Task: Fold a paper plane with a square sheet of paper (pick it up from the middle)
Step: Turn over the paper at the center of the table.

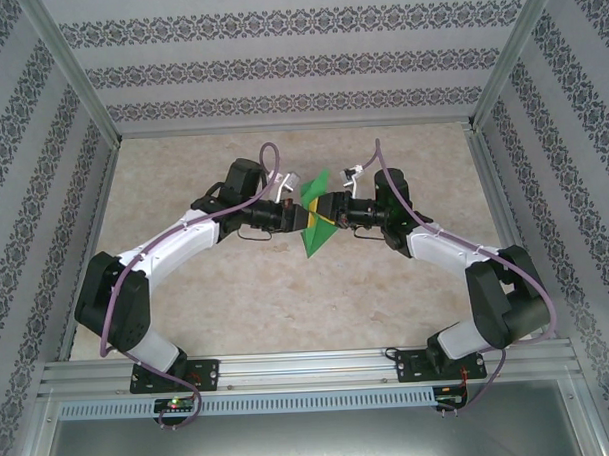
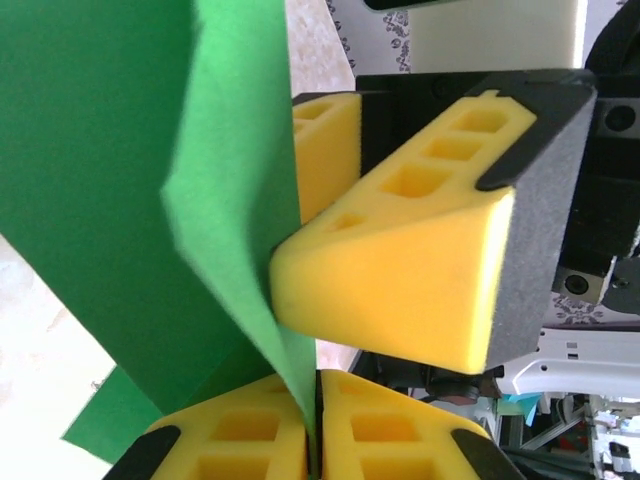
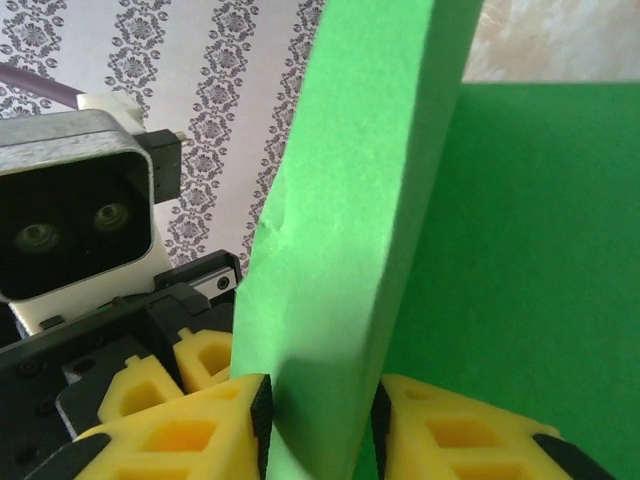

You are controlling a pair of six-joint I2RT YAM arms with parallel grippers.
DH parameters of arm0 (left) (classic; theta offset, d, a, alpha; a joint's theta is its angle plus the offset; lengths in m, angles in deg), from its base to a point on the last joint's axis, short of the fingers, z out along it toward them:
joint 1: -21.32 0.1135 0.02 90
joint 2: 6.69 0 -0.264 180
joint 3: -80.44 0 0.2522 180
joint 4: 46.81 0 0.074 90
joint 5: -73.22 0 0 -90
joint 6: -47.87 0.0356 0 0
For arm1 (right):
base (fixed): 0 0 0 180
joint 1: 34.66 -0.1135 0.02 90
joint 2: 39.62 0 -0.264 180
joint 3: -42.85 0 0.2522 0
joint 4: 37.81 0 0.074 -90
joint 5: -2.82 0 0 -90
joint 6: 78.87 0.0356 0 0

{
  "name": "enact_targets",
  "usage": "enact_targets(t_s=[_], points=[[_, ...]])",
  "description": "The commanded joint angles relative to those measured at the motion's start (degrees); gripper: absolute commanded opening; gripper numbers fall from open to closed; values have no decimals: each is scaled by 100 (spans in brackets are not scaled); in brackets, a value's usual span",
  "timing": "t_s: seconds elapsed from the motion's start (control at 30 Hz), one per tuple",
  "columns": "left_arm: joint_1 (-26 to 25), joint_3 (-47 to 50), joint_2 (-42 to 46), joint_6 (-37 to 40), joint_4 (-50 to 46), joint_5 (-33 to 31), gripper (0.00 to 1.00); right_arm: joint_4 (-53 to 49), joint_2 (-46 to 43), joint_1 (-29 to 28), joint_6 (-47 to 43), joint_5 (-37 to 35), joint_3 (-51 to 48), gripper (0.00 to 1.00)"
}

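My table (image 1: 287,309) is a pale beige, marbled slab. Along its near edge runs an aluminium rail (image 1: 309,366), and my left base (image 1: 175,375) and right base (image 1: 437,363) sit bolted onto that rail.

Patterned walls (image 1: 299,68) enclose beige marbled tabletop (image 1: 287,309)

We see beige marbled tabletop (image 1: 287,309) at centre. Patterned wallpaper walls (image 1: 299,58) at 9, 12 and 3 o'clock. Aluminium corner posts (image 1: 74,71) at 11 and 1. Aluminium rail (image 1: 309,366) at 6, slotted strip (image 1: 311,400) just below it, grey metal sheet (image 1: 312,443) under that.
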Motion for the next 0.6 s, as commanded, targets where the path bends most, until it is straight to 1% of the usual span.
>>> enact_targets(t_s=[0.0, 0.23, 0.37, 0.43, 0.57], points=[[83, 101, 99, -207, 453, 183, 13, 217, -127, -49, 3, 126, 99, 28], [118, 50, 122, -209, 324, 193, 18, 163, -139, -48, -11, 161, 151, 15], [140, 16, 257, -185, 173, 137, 32, 138, -163, -22, -42, 156, 138, 11], [144, -21, 396, -119, -2, 37, 37, 77, -172, 2, -81, 161, 156, 9], [221, -203, 613, 122, -817, -299, 49, 75, -163, 57, -83, 204, 213, 7]])
